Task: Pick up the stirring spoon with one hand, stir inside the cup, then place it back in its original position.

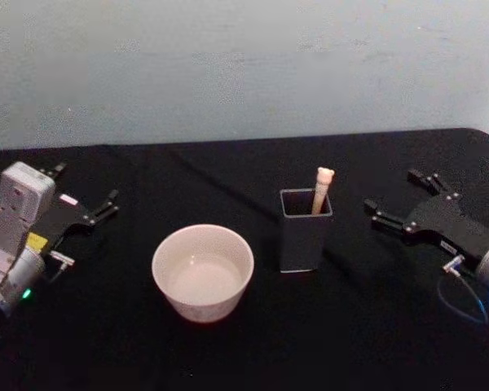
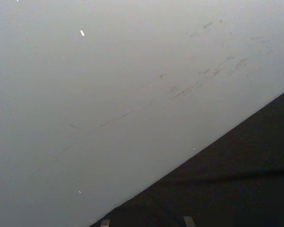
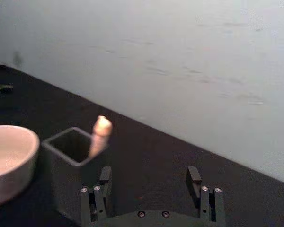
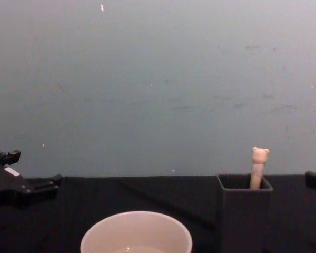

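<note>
Black-clothed table (image 1: 228, 358): your stirring spoon (image 1: 323, 189) is standing in the dark grey square holder (image 1: 301, 244), at the cream cup's (image 1: 202, 271) 3 o'clock. Both claws are open, the left gripper (image 1: 85, 186) at 9 o'clock and the right gripper (image 1: 391, 190) at 3 o'clock.

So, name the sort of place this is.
Likely a robot test bench: black-draped table against a bare wall, one cup, a spoon in a holder, left claw and right claw open either side.

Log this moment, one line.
stirring spoon: in dark grey holder, untouched | cup: left of holder | left gripper: open, idle | right gripper: open, beside holder
</note>
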You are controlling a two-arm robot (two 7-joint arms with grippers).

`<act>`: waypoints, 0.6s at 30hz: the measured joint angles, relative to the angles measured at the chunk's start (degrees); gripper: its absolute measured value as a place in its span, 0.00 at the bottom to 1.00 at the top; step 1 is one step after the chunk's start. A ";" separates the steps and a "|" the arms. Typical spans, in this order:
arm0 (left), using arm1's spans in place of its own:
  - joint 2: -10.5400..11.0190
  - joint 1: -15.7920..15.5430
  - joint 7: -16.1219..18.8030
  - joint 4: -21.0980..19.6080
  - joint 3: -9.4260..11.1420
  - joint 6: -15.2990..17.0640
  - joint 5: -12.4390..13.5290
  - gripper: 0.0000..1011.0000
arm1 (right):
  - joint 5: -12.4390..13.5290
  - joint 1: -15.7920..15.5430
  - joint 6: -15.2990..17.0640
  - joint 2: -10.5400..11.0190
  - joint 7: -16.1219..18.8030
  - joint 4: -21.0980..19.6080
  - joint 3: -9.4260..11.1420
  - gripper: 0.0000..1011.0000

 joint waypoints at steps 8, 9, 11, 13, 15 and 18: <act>0.00 0.00 0.00 0.00 0.00 0.00 0.00 0.99 | 3.04 -0.43 2.04 0.31 5.65 -1.39 0.41 0.99; 0.00 0.00 0.00 0.00 0.00 0.00 0.00 0.99 | 3.44 -0.11 2.58 0.07 6.53 -1.37 0.40 0.99; 0.00 0.00 0.00 0.00 0.00 0.00 0.00 0.99 | 3.74 0.37 3.14 -0.25 7.31 -1.17 0.33 0.99; 0.00 0.00 0.00 0.00 0.00 0.00 0.00 0.99 | 3.94 1.27 3.96 -0.92 8.26 -0.51 0.11 0.99; 0.00 0.00 0.00 0.00 0.00 0.00 0.00 0.99 | 3.93 2.04 4.40 -1.51 8.82 0.09 -0.14 0.99; 0.00 0.00 0.00 0.00 0.00 0.00 0.00 0.99 | 3.77 3.43 5.08 -2.54 9.74 1.26 -0.67 0.99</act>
